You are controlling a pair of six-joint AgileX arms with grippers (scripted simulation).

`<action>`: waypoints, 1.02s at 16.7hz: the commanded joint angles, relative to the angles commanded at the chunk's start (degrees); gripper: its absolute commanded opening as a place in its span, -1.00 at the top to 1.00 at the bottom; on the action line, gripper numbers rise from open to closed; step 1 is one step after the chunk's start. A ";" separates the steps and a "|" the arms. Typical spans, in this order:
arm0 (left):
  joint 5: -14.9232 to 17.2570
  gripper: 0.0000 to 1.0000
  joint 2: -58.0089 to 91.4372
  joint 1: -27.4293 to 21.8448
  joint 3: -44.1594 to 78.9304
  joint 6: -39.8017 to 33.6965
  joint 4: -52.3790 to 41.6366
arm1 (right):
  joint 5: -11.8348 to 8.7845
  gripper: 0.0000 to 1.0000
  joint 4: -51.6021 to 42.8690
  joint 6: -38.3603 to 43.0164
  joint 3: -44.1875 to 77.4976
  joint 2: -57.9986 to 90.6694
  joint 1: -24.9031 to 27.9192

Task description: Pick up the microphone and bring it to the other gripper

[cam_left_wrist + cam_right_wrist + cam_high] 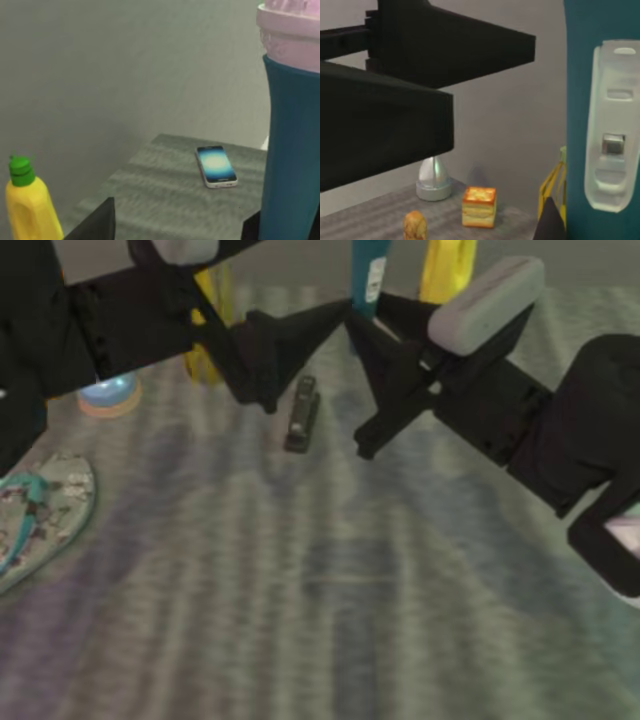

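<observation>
My two grippers met high over the far middle of the table, with the microphone (368, 275) standing upright between them. My right gripper (352, 332) had its pointed fingers closed on the lower end of the teal handle; my left gripper (335, 318) reached in from the other side with its fingers parted, their tips near the handle, though I could not tell whether they touched it.

I judged the step in hand to be the handover itself. To do it well, my left fingers should close on bare handle clear of the right fingers, squarely across the shaft, and my right should let go only once that grip was firm. The handle looked smooth, slim and round, so an off-centre pinch could make it twist or slide.

From my right wrist, the teal shaft carried a raised white plastic patch (612, 125) with a small grey switch. From my left wrist, the head (292, 25) showed as a pale pink-white ribbed cap above the handle.

Below lay a black stapler (302, 413) on the grey woven-looking cloth (330, 600). Two yellow bottles (447, 270) stood at the far edge, one with a green cap, and a patterned sandal (40, 515) lay at the left. A phone (216, 166), a small block of layered food (479, 207) and a silver bell (434, 181) also sat on the table.
</observation>
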 joint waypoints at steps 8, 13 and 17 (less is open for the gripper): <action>-7.11 -1.00 10.28 -7.26 8.23 -0.35 2.36 | 0.00 1.00 0.00 0.00 0.00 0.00 0.00; -7.11 -0.55 10.28 -7.26 8.23 -0.35 2.36 | 0.00 1.00 0.00 0.00 0.00 0.00 0.00; -7.11 0.06 10.28 -7.26 8.23 -0.35 2.36 | 0.00 1.00 0.00 0.00 0.00 0.00 0.00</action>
